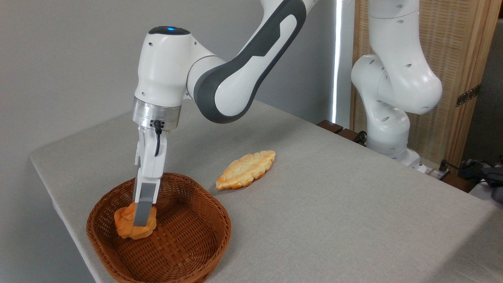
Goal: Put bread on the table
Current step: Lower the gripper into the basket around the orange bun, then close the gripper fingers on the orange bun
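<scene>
The bread (126, 226), a small orange-golden lumpy bun, is inside the brown wicker basket (188, 239) near its left wall. My gripper (142, 214) reaches straight down into the basket and is open around the bread. The near grey fingertip (143, 206) lies flat across the bun's front, and the far finger is hidden behind it. The bun sits low in the basket. The table (334, 204), covered in light grey fabric, carries the basket at its front left.
A flat leaf-shaped pale golden pastry (245, 169) lies on the table, right of and beyond the basket. The arm's white base (387, 129) stands at the table's far right edge. A wooden screen (452, 78) is behind it.
</scene>
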Controlling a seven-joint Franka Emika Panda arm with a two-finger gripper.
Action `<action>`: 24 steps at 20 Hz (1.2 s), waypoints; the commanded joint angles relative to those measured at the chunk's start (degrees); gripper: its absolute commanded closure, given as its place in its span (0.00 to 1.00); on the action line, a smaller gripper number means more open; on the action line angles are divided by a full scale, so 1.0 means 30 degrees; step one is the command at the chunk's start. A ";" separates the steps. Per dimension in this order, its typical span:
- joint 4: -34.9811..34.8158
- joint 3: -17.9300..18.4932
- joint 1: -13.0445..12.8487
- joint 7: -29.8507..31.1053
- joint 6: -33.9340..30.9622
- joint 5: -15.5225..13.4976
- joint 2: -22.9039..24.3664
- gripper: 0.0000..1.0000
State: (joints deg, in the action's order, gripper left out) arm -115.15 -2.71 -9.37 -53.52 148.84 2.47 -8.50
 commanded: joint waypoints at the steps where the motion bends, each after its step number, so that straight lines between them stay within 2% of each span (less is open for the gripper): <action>1: 0.0004 -0.0005 0.0048 -0.0178 0.0455 0.0435 -0.0241 0.00; 9: 0.0004 -0.0005 0.0136 -0.0178 0.1598 0.0464 -0.0739 0.00; 10: 0.0004 0.0024 0.0136 -0.0178 0.1598 0.0465 -0.0739 0.03; 11: 0.0004 -0.0005 0.0136 -0.0178 0.1598 0.0465 -0.0740 0.13; 12: 0.0004 -0.0005 0.0136 -0.0178 0.1598 0.0436 -0.0740 0.18; 14: 0.0004 -0.0005 0.0136 -0.0207 0.1598 0.0465 -0.0740 0.35; 15: 0.0004 -0.0005 0.0136 -0.0207 0.1598 0.0465 -0.0740 0.38; 18: 0.0004 -0.0005 0.0136 -0.0207 0.1598 0.0435 -0.0740 0.42; 24: 0.0004 -0.0005 0.0136 -0.0207 0.1598 0.0435 -0.0740 0.42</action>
State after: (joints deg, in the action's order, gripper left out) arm -115.13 -2.70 -9.22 -53.57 152.52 2.92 -10.69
